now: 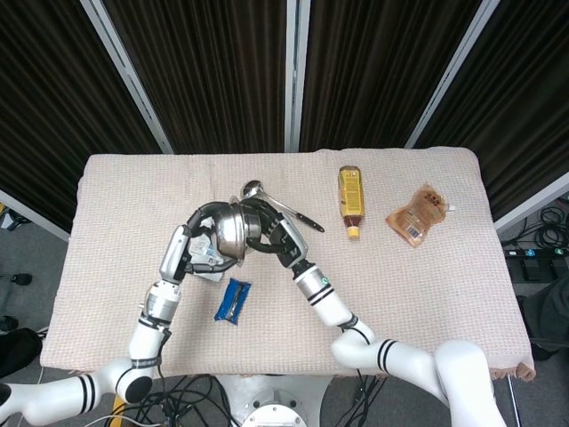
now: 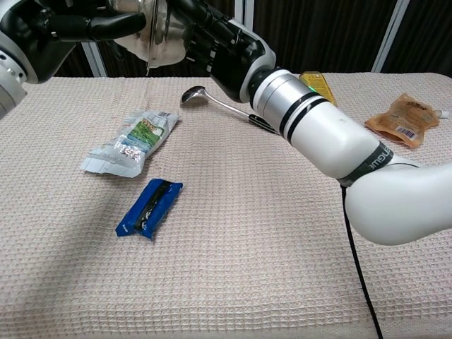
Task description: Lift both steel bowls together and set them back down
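Left hand (image 1: 203,233), right hand (image 1: 269,233), gripping steel bowls (image 1: 233,233) aloft

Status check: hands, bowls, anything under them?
Left hand and right hand both gripping. Steel bowls pressed together, held above the table. White snack bag, blue packet and ladle lie below.

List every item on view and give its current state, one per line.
Steel bowls: held together in the air by both hands.
Left hand: holding a bowl.
Right hand: holding a bowl.
Ladle: lying flat.
Bottle: on its side.
Blue bar: flat, wrapped.
White packet: flat.
Orange pouch: flat.
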Controlling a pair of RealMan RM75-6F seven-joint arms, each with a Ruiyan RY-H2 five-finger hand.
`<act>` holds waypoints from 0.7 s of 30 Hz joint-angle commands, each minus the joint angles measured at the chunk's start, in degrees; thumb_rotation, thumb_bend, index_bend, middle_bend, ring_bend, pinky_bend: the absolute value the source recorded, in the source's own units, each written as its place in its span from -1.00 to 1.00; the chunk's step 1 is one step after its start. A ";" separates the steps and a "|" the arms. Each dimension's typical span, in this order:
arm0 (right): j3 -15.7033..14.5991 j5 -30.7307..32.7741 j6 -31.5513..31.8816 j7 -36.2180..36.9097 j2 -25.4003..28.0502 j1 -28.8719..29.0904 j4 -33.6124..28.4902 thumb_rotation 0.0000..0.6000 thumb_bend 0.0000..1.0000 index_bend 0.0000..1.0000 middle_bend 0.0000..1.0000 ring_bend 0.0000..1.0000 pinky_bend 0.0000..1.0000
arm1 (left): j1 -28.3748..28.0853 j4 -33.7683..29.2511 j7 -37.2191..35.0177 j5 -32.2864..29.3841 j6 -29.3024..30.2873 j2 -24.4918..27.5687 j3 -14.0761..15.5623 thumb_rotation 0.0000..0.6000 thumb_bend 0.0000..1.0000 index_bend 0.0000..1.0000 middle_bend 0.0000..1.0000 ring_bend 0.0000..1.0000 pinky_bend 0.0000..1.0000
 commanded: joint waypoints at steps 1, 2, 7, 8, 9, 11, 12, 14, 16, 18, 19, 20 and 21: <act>-0.48 0.31 0.25 0.27 0.17 -0.49 0.44 1.00 -0.71 0.19 -0.17 -0.30 -0.08 | 0.39 0.46 -0.24 -0.66 0.52 0.24 -0.33 1.00 -1.00 0.02 -0.01 -0.08 0.24; -0.64 0.59 0.44 0.49 0.29 -0.90 0.64 1.00 -0.71 0.19 -0.17 -0.30 -0.08 | 0.58 0.51 -0.33 -0.73 0.83 0.50 -0.50 1.00 -1.00 0.02 -0.01 -0.08 0.24; -1.23 1.79 0.94 2.57 1.20 -2.80 1.74 1.00 -0.70 0.19 -0.17 -0.30 -0.08 | 0.99 1.19 -0.42 -0.57 2.10 1.79 -1.30 1.00 -1.00 0.02 -0.01 -0.08 0.24; -1.06 1.91 0.76 3.08 1.31 -2.65 1.71 1.00 -0.70 0.19 -0.17 -0.30 -0.08 | 0.90 1.29 -0.61 -0.71 1.87 1.82 -1.32 1.00 -1.00 0.02 -0.01 -0.08 0.24; -0.92 1.89 0.59 3.33 1.34 -2.36 1.63 1.00 -0.70 0.19 -0.17 -0.30 -0.08 | 0.78 1.33 -0.78 -0.78 1.61 1.74 -1.25 1.00 -1.00 0.02 -0.02 -0.08 0.24; -0.48 1.52 0.09 3.73 1.24 -1.07 1.17 1.00 -0.70 0.19 -0.17 -0.30 -0.08 | 0.40 1.54 -0.91 -0.80 1.07 1.16 -0.98 1.00 -1.00 0.02 -0.01 -0.08 0.24; -0.29 1.32 -0.17 3.96 1.14 -0.42 0.91 1.00 -0.69 0.19 -0.17 -0.30 -0.08 | 0.20 1.77 -0.71 -0.70 0.94 0.80 -0.84 1.00 -1.00 0.02 -0.01 -0.08 0.24; 0.23 0.99 -0.81 4.67 0.73 1.15 0.31 1.00 -0.69 0.19 -0.17 -0.30 -0.08 | -0.28 2.72 0.23 -0.39 0.85 -0.19 -0.53 1.00 -1.00 0.02 -0.01 -0.08 0.23; 0.25 0.72 -1.16 5.90 0.32 1.97 -0.19 1.00 -0.69 0.19 -0.17 -0.30 -0.08 | -0.56 3.54 0.86 -0.37 0.94 -0.99 -0.48 1.00 -1.00 0.01 -0.01 -0.08 0.23; -0.22 0.36 -1.04 6.97 -0.13 2.25 -0.30 1.00 -0.68 0.19 -0.17 -0.30 -0.08 | -0.67 4.27 1.43 -0.40 1.36 -1.41 -0.69 1.00 -1.00 0.01 -0.01 -0.08 0.23; -0.65 0.26 -0.79 7.20 -0.30 2.01 -0.16 1.00 -0.68 0.19 -0.17 -0.30 -0.08 | -0.60 4.43 1.65 -0.34 1.70 -1.41 -0.77 1.00 -1.00 0.01 -0.01 -0.08 0.23; -1.19 0.16 -0.37 7.34 -0.42 1.55 0.07 1.00 -0.68 0.19 -0.17 -0.30 -0.08 | -0.46 4.49 1.79 -0.29 2.13 -1.31 -0.88 1.00 -1.00 0.01 -0.01 -0.08 0.23; -1.89 0.21 0.31 7.64 -0.48 0.63 0.44 1.00 -0.68 0.19 -0.17 -0.30 -0.08 | -0.16 4.35 1.85 -0.27 2.71 -1.00 -1.01 1.00 -1.00 0.01 -0.01 -0.08 0.23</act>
